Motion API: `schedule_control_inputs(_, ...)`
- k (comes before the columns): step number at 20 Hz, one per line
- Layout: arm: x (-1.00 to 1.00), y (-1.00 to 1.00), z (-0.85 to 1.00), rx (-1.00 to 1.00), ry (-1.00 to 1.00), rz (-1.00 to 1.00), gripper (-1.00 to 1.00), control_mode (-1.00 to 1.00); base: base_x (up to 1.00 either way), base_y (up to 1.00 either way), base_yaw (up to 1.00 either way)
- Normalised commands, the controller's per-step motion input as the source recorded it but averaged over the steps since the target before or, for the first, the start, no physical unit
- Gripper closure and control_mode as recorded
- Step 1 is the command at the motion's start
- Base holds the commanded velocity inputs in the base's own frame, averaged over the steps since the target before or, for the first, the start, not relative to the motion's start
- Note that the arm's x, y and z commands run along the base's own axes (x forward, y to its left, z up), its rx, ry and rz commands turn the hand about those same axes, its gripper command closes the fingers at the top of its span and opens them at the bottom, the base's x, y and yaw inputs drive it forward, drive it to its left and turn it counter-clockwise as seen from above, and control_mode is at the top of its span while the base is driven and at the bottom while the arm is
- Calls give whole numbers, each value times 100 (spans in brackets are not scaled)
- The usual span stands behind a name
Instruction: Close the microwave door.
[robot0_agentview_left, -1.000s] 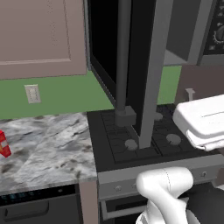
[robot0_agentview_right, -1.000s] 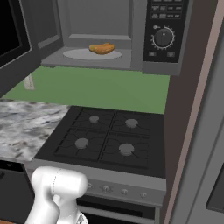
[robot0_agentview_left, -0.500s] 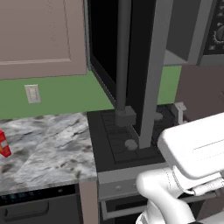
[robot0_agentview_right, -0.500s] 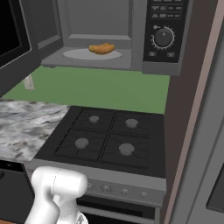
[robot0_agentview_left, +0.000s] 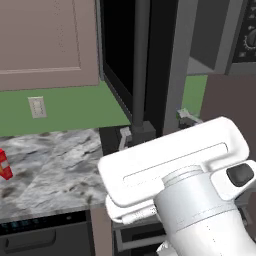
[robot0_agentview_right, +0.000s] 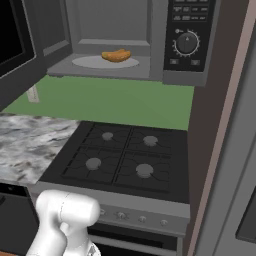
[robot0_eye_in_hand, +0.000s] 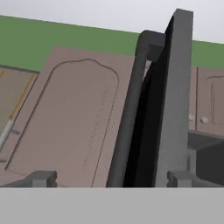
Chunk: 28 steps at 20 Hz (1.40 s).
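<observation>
My gripper (robot0_eye_in_hand: 111, 178) is spread wide, fingertips (robot0_eye_in_hand: 40, 178) still short of the bar handle (robot0_eye_in_hand: 127, 118), not touching it, hand level before the microwave door (robot0_agentview_left: 165, 65), which stands swung open edge-on, left of the microwave (robot0_agentview_right: 120, 40).

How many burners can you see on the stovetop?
4, in a two-by-two grid on the stovetop, seen from the right base view: back left, back right, front left, front right.
</observation>
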Motion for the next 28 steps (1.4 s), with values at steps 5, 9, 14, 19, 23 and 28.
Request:
schedule_control_inputs(5,15,79,-27,-8,2,-23,-100,-100,0,0,0)
schedule_control_inputs(9,17,70,-37,-8,0,-38,-100,-100,0,0,0)
schedule_control_inputs(14,50,33,-22,-10,0,-48,-100,-100,0,0,0)
schedule_control_inputs(19,46,2,0,-1,0,-43,-100,-100,0,0,0)
schedule_control_inputs(23,44,-22,1,0,-4,-27,-100,-100,0,0,0)
schedule_control_inputs(28,29,-47,4,0,-6,-16,-100,-100,0,0,0)
